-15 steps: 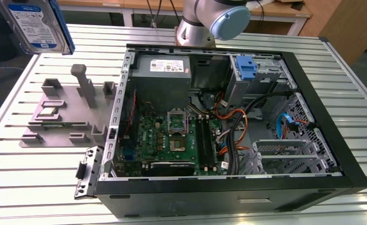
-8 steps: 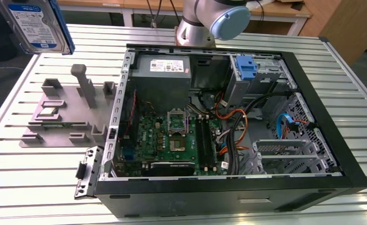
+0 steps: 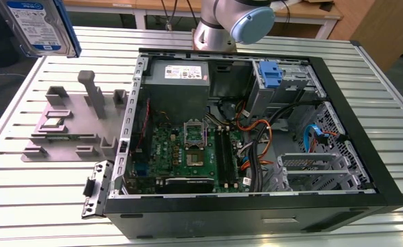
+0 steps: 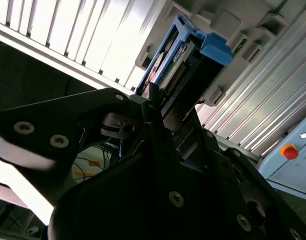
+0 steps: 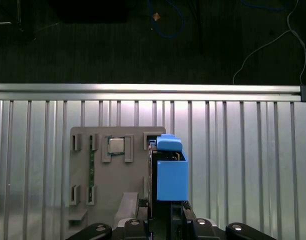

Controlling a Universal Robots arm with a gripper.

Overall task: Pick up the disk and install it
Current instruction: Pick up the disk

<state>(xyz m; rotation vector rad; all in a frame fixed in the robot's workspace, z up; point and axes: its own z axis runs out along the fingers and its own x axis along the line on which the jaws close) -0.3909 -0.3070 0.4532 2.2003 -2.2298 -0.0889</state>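
Gripper [image 5: 165,214] is clamping tight on the flat silver hard disk with blue carrier rails [image 3: 36,25]. I'm holding it on edge in the air over the grey slotted parts fixture [image 3: 64,123] on the ribbed metal worktop [image 3: 36,206]. The open black computer case [image 3: 366,154] is sitting toward the exterior view's right. Orange and black cables [image 3: 260,139] are crowding its drive cage with the blue latch [image 3: 271,77].
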